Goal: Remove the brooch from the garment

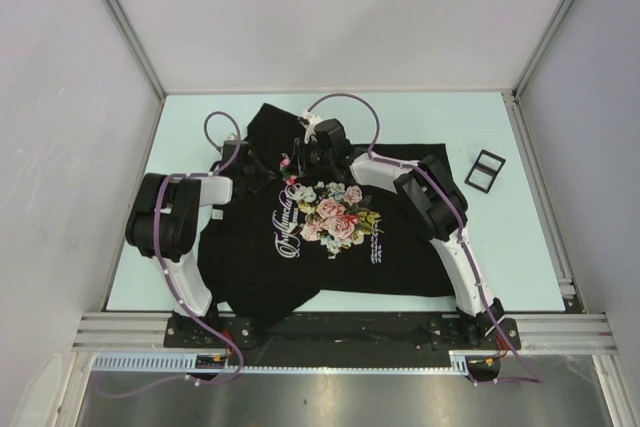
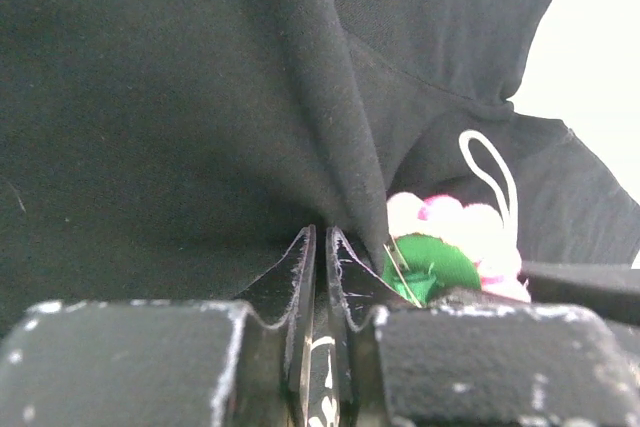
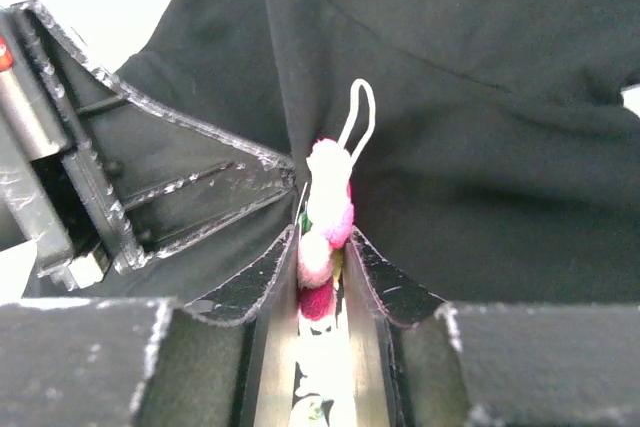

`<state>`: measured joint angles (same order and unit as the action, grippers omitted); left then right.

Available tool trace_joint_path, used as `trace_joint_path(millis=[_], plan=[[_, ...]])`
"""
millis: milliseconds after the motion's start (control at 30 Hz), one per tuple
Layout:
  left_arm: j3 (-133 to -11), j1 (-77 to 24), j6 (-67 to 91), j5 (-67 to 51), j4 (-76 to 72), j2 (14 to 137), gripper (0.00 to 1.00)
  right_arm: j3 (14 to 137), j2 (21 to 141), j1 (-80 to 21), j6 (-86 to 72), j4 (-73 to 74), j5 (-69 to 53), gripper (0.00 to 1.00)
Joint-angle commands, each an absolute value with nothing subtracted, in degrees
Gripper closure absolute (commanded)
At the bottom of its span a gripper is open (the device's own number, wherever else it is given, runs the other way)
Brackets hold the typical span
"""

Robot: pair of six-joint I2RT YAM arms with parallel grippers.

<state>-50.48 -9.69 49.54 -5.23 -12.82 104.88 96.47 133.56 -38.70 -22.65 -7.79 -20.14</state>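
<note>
Left claw [image 2: 321, 247] clenched on shirt [image 2: 150, 97] fold just beside brooch [image 3: 328, 197], anchoring it. Right claw [image 3: 322, 252] grasping brooch edge-on, likely so it pulls free without dragging shirt along.

Item 1: brooch [image 3: 325, 212]. A small flower pin with bright and pale pink petals, green backing and a thin metal pin. It sits on the upper chest above the print, standing edge-up between the right tool's [image 3: 322, 247] fingers, apparently attached to the cloth.

Item 2: garment [image 1: 255, 257]. A black short-sleeved T-shirt with a rose bouquet print and white script. It lies face-up on the table [image 1: 480, 247], with its fabric drawn into a raised fold beside the brooch.
</note>
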Motion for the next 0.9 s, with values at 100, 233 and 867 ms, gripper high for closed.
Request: trace_joint_path(millis=[100,233,867], plan=[[-51.6,-8.2,49.0,-8.1,-16.0,105.3,0.81,91.1,125.9,-40.1,-22.4,-10.5,-15.5,0.75],[-51.2,-7.2,48.5,-9.3,-17.9,105.0,0.57,90.4,126.9,-41.6,-21.7,-11.7,-12.2,0.79],[-56.7,-7.0,48.4,-4.9,-13.8,107.9,0.48,89.3,128.1,-45.4,-22.1,-14.3,3.1,0.89]])
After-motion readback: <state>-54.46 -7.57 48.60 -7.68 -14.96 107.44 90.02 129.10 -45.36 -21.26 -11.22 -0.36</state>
